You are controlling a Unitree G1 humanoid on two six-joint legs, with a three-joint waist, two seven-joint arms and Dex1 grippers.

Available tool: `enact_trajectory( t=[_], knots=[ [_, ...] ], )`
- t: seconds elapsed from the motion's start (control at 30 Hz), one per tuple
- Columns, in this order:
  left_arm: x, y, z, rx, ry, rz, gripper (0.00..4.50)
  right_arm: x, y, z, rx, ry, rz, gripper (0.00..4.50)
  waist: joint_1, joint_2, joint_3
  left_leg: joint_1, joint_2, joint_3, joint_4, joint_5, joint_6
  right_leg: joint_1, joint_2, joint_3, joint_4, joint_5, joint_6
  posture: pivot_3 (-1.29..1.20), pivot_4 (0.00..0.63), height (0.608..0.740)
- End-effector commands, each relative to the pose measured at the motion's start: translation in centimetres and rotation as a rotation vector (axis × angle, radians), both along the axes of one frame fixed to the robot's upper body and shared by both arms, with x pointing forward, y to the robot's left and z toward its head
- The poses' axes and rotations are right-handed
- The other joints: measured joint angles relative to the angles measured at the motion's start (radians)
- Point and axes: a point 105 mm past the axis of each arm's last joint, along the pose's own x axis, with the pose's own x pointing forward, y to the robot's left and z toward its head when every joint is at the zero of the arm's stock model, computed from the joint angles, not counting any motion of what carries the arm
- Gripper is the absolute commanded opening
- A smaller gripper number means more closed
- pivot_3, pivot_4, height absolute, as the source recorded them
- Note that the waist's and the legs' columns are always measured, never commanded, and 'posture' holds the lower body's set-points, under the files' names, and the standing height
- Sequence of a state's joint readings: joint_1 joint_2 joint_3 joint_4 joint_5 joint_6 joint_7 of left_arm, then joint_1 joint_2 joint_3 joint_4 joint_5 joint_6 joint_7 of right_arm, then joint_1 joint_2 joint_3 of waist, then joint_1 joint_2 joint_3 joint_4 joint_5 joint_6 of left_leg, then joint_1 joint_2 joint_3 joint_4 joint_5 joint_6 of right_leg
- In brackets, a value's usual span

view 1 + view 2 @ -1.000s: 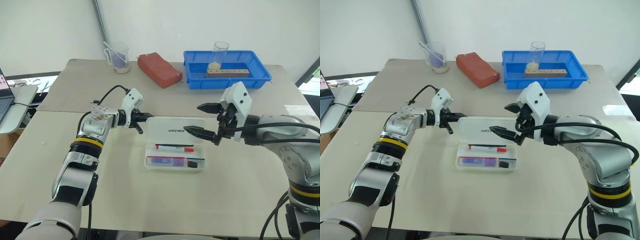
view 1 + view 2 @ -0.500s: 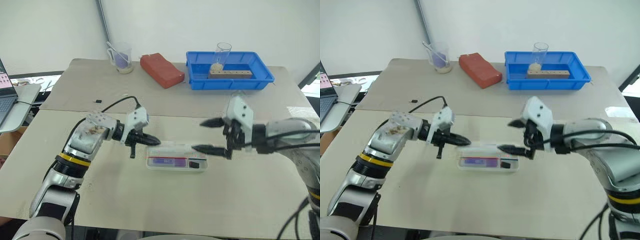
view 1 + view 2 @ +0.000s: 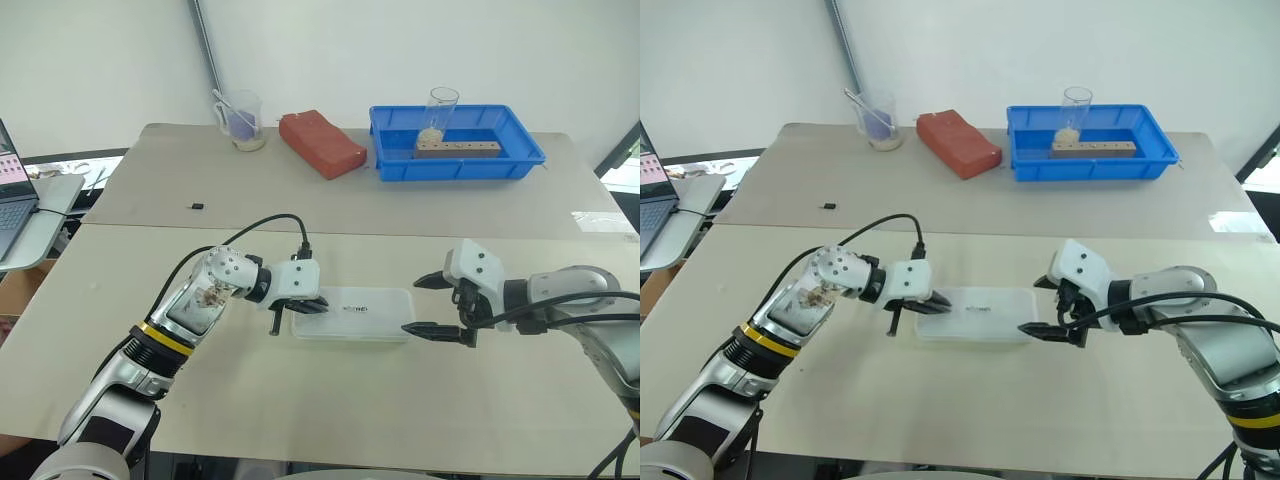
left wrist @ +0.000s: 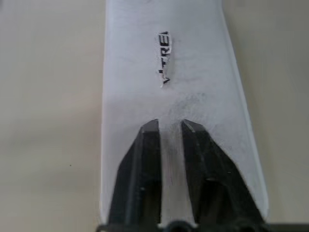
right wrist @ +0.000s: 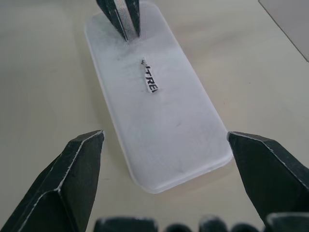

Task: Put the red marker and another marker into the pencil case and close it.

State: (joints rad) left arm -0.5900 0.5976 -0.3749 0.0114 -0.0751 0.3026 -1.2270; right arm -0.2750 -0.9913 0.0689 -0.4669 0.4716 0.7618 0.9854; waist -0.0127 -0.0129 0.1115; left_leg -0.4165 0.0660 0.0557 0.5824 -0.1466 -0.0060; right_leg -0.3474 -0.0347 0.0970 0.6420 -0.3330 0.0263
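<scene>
Pencil case (image 3: pixel 352 312) lies lid-down, centre frame on the table (image 3: pixel 300 400). Left end effector (image 3: pixel 308 304) rests on its left end, fingers slightly parted, grasping nothing. Right end effector (image 3: pixel 440 306) spread wide, empty, beside the right end. Risk: lid unlatched and reopens, or uneven pressing skids the case.

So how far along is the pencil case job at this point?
Nearly finished, it seems. The pencil case lies flat with its lid down, so the closing looks done; its contents can't be made out through the lid. In hand: the left gripper rests on the lid's end, fingers slightly apart, while the right gripper stands wide open beside the other end. Left: perhaps a final press, then withdrawing.
</scene>
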Motion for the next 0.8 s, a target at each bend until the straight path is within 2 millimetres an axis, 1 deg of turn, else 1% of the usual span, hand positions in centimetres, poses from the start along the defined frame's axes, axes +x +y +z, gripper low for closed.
enact_trajectory(
  t=[0.03,0.07,0.13,0.17,0.23,0.27,0.4,0.47,0.6,0.8],
  knots=[
    [0.6,1.6,3.8,-0.096,-0.059,0.072,2.65,0.6,-0.4,1.8,0.000,-0.078,0.018,4.50,-0.001,0.000,0.000,0.000,0.000,0.000,0.000,0.000,0.000,-0.001,0.000,0.000,0.000,0.000,0.000,0.00,0.150,0.740],
    [0.6,1.9,4.3,-0.117,-0.060,0.089,3.18,0.7,-0.6,1.9,-0.002,-0.081,0.018,4.50,-0.002,0.000,0.000,0.000,0.000,0.000,-0.001,0.000,0.000,-0.001,0.001,0.000,0.000,0.000,0.000,0.00,0.150,0.740],
    [0.6,3.0,5.7,-0.163,-0.079,0.139,4.09,1.2,-1.0,2.2,-0.002,-0.091,0.008,4.50,-0.001,0.000,0.000,0.000,0.001,0.000,-0.001,0.000,0.000,-0.001,0.001,0.000,0.000,0.000,0.000,0.00,0.150,0.740],
    [0.6,4.3,6.3,-0.175,-0.100,0.183,4.48,1.5,-1.3,2.5,-0.002,-0.099,0.001,4.50,-0.002,0.000,0.000,0.000,0.001,0.000,-0.001,0.000,0.000,-0.001,0.001,0.000,0.000,0.000,0.000,0.00,0.150,0.740],
    [0.5,6.8,7.2,-0.191,-0.132,0.283,4.48,2.1,-2.2,2.7,-0.021,-0.112,-0.014,4.50,-0.006,0.000,0.000,0.001,0.001,0.001,-0.001,0.000,0.000,0.000,0.001,0.001,0.000,0.000,0.000,0.00,0.150,0.740],
    [0.4,7.7,7.4,-0.203,-0.138,0.323,4.48,2.3,-2.6,2.7,-0.033,-0.118,-0.022,4.50,-0.006,0.000,0.000,0.002,0.001,0.001,-0.002,0.000,0.000,0.000,0.001,0.001,0.000,0.000,0.000,0.00,0.150,0.740],
    [0.6,9.8,8.4,-0.242,-0.219,0.461,4.48,2.7,-3.6,2.8,-0.036,-0.129,-0.055,4.50,0.004,0.000,0.000,0.002,0.001,0.001,-0.001,0.000,0.000,0.000,0.000,0.000,0.000,0.000,0.000,0.00,0.150,0.740],
    [-0.2,10.8,8.7,-0.245,-0.223,0.506,4.48,2.7,-4.1,3.1,-0.019,-0.129,-0.083,4.50,0.005,0.000,0.000,0.002,0.001,0.001,-0.001,0.000,0.000,-0.002,-0.001,-0.001,0.000,0.000,0.000,0.00,0.150,0.740],
    [-1.3,11.4,8.3,-0.226,-0.211,0.530,4.48,2.7,-4.7,3.5,0.008,-0.137,-0.130,4.50,0.004,0.000,0.001,0.002,0.001,0.003,-0.002,0.000,0.000,0.000,-0.003,0.000,0.000,0.000,0.000,0.00,0.150,0.740],
    [-0.9,11.5,8.4,-0.240,-0.194,0.549,4.48,3.0,-5.4,3.2,0.008,-0.149,-0.176,4.50,0.002,0.000,0.001,0.004,0.001,0.003,-0.002,0.000,0.000,-0.001,-0.003,0.000,0.000,0.000,-0.001,0.00,0.150,0.740]
  ],
)
